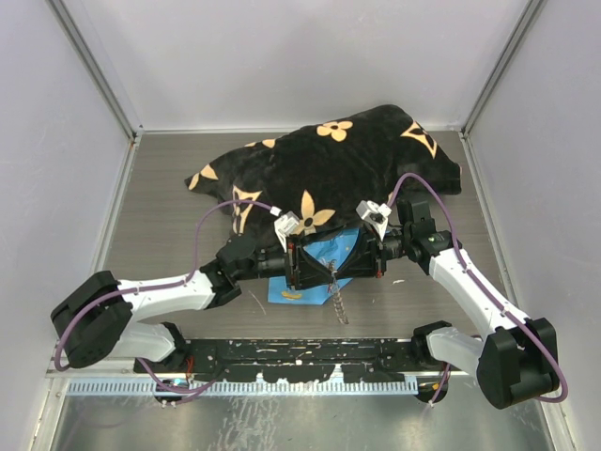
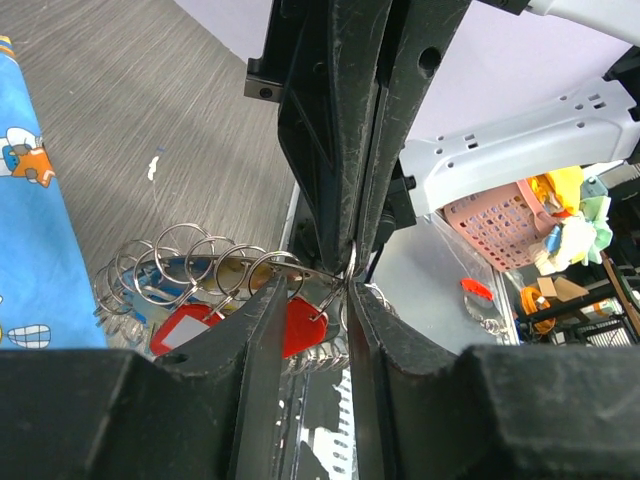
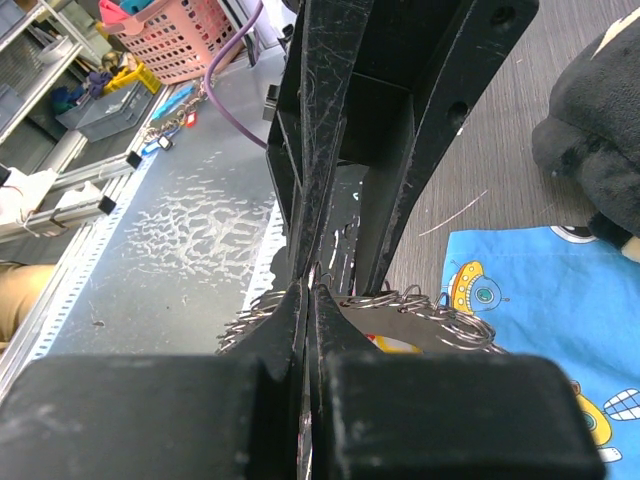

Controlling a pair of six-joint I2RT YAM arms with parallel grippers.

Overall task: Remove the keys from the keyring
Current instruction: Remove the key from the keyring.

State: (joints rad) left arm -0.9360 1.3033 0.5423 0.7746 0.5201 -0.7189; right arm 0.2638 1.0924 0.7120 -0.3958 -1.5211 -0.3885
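Both grippers meet above the blue cartoon cloth (image 1: 302, 274). The keyring (image 2: 255, 262), a thin silvery loop strung with small rings, stretches between them, and part of it hangs down like a chain (image 1: 339, 304). My right gripper (image 3: 310, 290) is shut on its wire; the left wrist view shows those fingers (image 2: 345, 150) coming from above. My left gripper (image 2: 318, 297) faces it with jaws apart, straddling the wire. A key with a red head (image 2: 302, 322) hangs in the gap. Another red-headed key with a white label (image 2: 185, 325) and a yellow head (image 3: 395, 345) hang further along.
A black plush cloth with orange flowers (image 1: 329, 164) covers the back of the table. A slotted rail (image 1: 282, 349) runs along the near edge. Past it, a red-headed key with rings (image 2: 476, 292) lies on the grey surface, and a pink basket (image 2: 500, 215) stands further off.
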